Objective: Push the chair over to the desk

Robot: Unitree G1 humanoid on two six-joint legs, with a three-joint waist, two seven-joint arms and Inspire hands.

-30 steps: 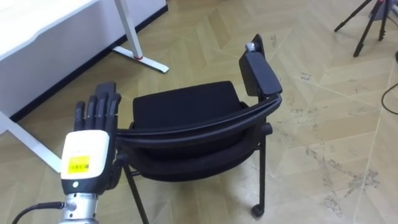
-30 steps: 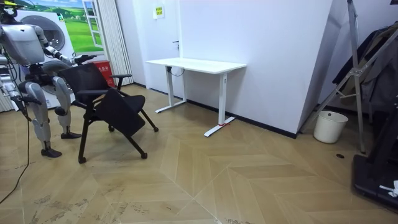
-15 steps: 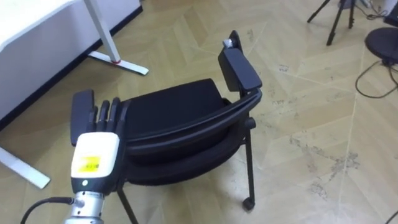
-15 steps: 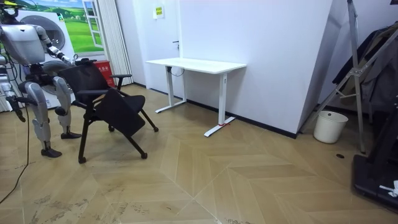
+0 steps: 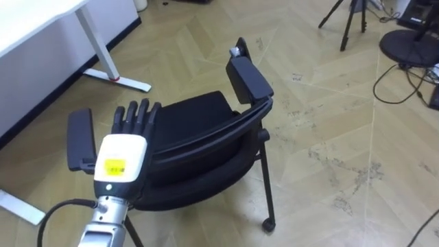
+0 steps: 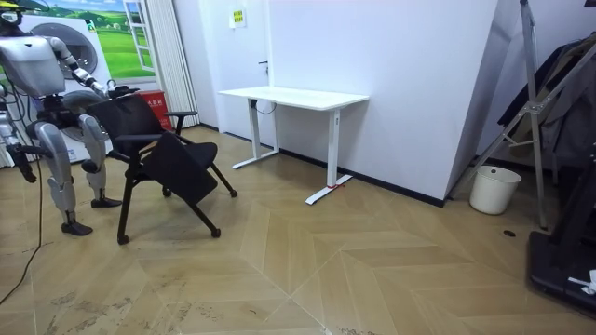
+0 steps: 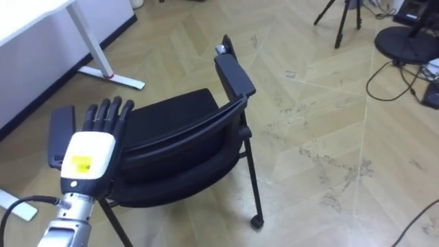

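We logged black chair with padded armrests and castors [image 5: 199, 120] close before robot, backrest nearest, white desk [image 5: 41, 24] off to left. Left hand [image 5: 123, 154] over backrest's top rail, at its left end. Fingers [image 5: 140, 113] straight, slightly spread, holding nothing, pointing over seat; contact with rail unclear. Yellow label [image 5: 114, 167] on hand's back, print unreadable. Forearm rose from lower left. Right hand [image 6: 20, 170] hung at side.

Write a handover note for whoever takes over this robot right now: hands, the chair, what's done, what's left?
Left hand: open, straight fingers at the backrest of the black chair.
Right hand: low at the robot's side in the room view; state unclear.
Chair: on the wood floor, apart from the white desk.
Done: robot stands behind the chair.
Left: push it, likely toward the desk.
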